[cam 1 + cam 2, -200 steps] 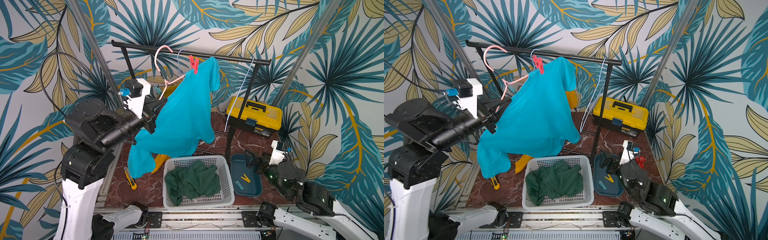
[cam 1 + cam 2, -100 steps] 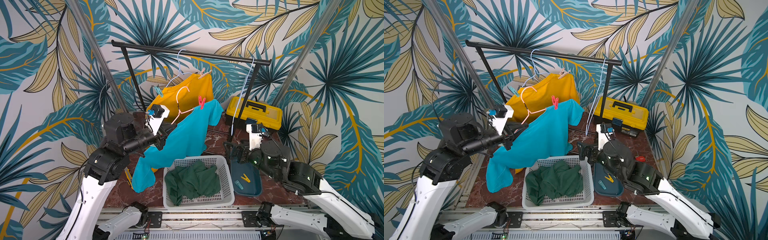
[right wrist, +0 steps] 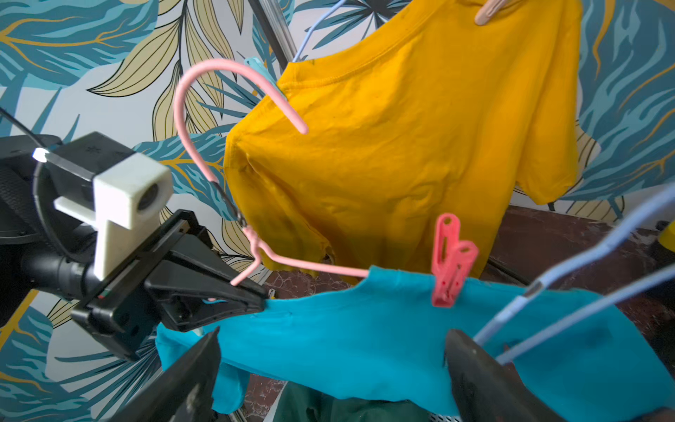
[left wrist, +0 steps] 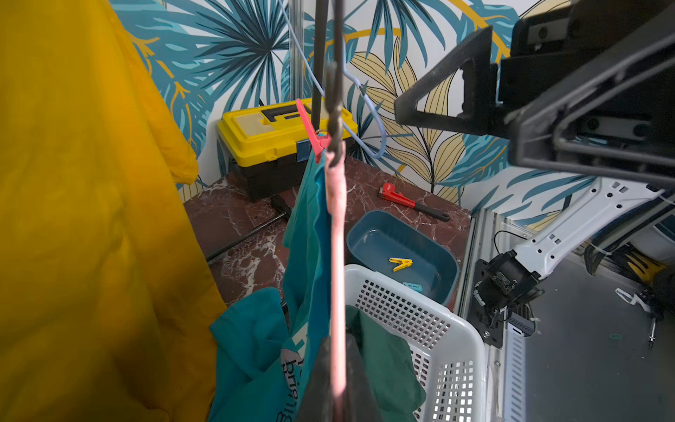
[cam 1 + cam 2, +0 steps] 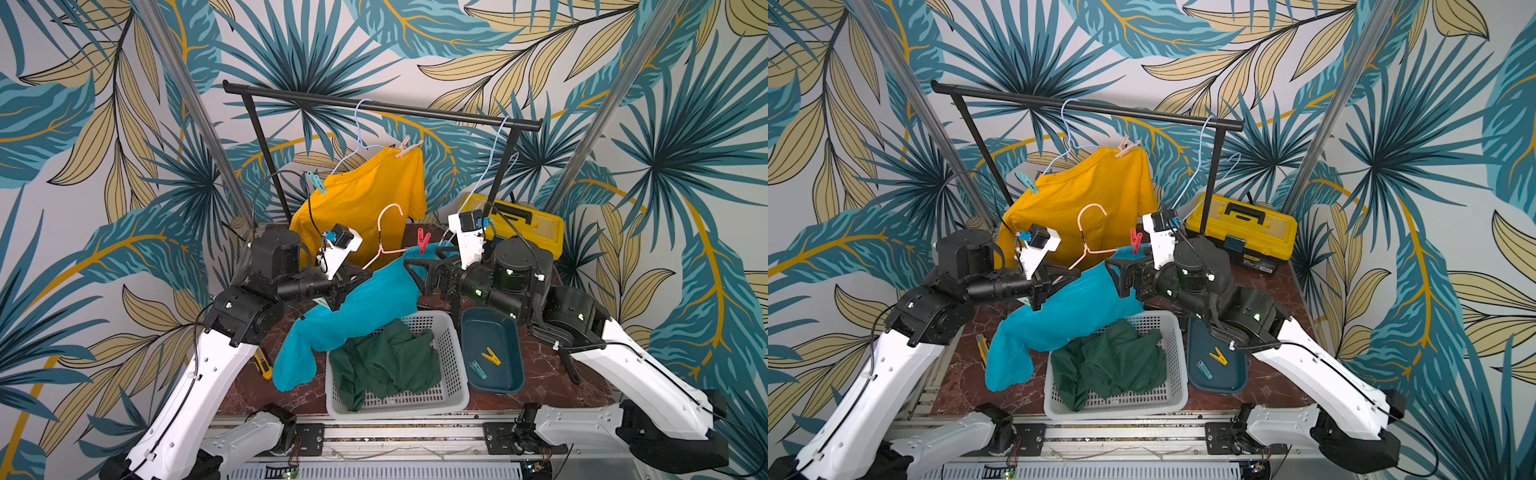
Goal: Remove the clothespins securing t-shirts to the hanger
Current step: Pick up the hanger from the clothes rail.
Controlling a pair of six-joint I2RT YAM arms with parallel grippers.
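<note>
1. The red clothespin (image 3: 451, 259) is a small plastic spring peg. It stands upright and is clamped on the top edge of the turquoise t-shirt (image 5: 365, 303), where an arm of the pink hanger (image 3: 204, 128) runs under the cloth.
2. The pink hanger is off the black rail (image 5: 436, 111) and is held in the air between the two arms. The turquoise t-shirt sags from it across the rim of the white basket (image 5: 399, 405) and down beside it.
3. Left gripper (image 3: 255, 296): its fingers (image 3: 204, 288) are pressed together on the hanger's bare arm, at the edge of the cloth.
4. Right gripper (image 3: 332, 333): its fingers (image 3: 475, 369) are spread wide in front of the turquoise cloth, near the red clothespin but not touching it.
5. The tan clothespin (image 5: 408, 147) and the mint clothespin (image 5: 316, 183) grip the shoulders of the golden yellow t-shirt (image 5: 365, 203). That shirt hangs on a light blue hanger (image 3: 317, 32) on the rail.
6. The yellow clothespin (image 5: 490, 356) and the teal clothespin (image 5: 477, 370) lie loose in the dark blue tray (image 5: 486, 332). The dark green t-shirt (image 5: 386, 365) is heaped in the basket.
7. Change: one second ago the turquoise t-shirt hung at rail height and covered the yellow one, with the red clothespin just under the rail and the right arm low beside the tray. The shirt now hangs far lower. The right gripper has come up to the side of the shirt where the red clothespin sits. The two clothespins in the tray have not moved.
</note>
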